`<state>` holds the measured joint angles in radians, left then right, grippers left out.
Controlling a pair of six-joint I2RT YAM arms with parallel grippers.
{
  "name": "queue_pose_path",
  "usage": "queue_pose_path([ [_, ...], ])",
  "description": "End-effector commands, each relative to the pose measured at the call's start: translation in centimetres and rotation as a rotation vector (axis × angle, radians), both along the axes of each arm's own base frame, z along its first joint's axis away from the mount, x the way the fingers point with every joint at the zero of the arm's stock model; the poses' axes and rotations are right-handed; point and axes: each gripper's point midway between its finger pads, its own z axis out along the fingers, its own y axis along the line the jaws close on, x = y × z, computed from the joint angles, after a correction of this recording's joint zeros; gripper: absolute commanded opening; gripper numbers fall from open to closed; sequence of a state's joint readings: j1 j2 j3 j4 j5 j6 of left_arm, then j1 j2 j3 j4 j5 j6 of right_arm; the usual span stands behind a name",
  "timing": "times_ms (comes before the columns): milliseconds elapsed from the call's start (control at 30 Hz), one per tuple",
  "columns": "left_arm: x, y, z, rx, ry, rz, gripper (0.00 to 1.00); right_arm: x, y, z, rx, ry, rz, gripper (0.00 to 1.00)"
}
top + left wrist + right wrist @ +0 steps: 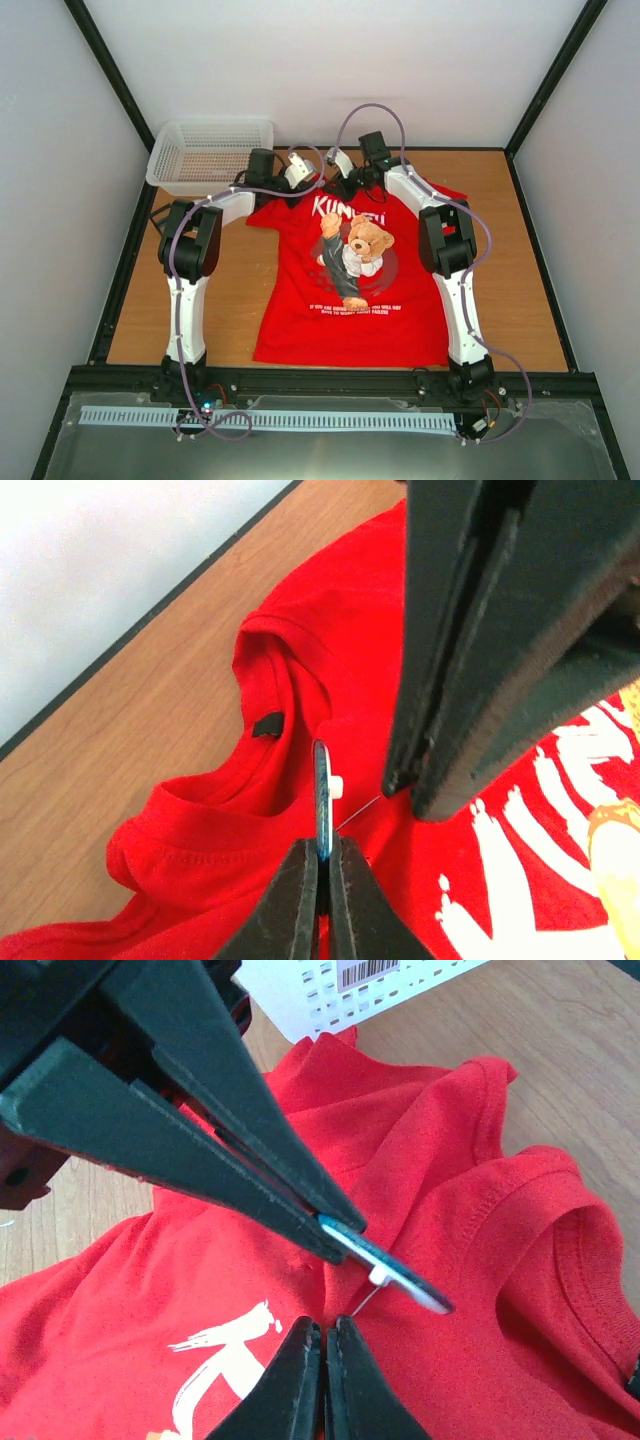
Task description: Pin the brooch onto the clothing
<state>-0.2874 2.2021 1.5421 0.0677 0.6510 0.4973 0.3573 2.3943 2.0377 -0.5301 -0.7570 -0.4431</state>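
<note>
The red T-shirt (300,320) lies flat on the table, its collar (262,640) at the far end. My left gripper (322,848) is shut on the edge of the small dark-blue brooch (321,795), held edge-up just above the shirt below the collar. The brooch's thin needle slants down to the fabric. My right gripper (325,1325) is shut, pinching a small fold of the shirt (480,1160) right where the needle tip ends. In the right wrist view the left gripper (340,1235) holds the brooch (400,1275). From above, both grippers (318,183) (332,183) meet at the collar.
A white mesh basket (210,150) stands at the back left, close behind the left arm; it also shows in the right wrist view (380,985). Bare wooden table (520,260) lies on both sides of the shirt. Black frame rails edge the table.
</note>
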Motion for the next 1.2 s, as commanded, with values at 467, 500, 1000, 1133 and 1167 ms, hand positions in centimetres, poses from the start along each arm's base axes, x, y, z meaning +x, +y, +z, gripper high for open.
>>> queue_pose_path([
  [467,-1.5,-0.5,2.7,-0.043,-0.062,-0.068,0.01,1.1,-0.4,1.7,0.015,-0.037,-0.018,0.03],
  [500,-1.5,-0.5,3.1,-0.047,-0.067,-0.069,0.01,1.2,-0.4,1.5,0.015,-0.034,-0.018,0.03],
  [1000,-2.4,-1.2,4.4,-0.106,-0.045,-0.118,0.01,1.5,-0.2,0.3,0.016,-0.011,-0.028,0.03],
  [1133,-2.4,-1.3,4.8,-0.121,-0.045,-0.118,0.01,1.5,-0.3,0.0,0.012,-0.006,-0.025,0.03],
  [1167,-2.3,-1.3,4.9,-0.124,-0.046,-0.118,0.01,1.4,-0.3,-0.2,0.010,-0.003,-0.026,0.03],
])
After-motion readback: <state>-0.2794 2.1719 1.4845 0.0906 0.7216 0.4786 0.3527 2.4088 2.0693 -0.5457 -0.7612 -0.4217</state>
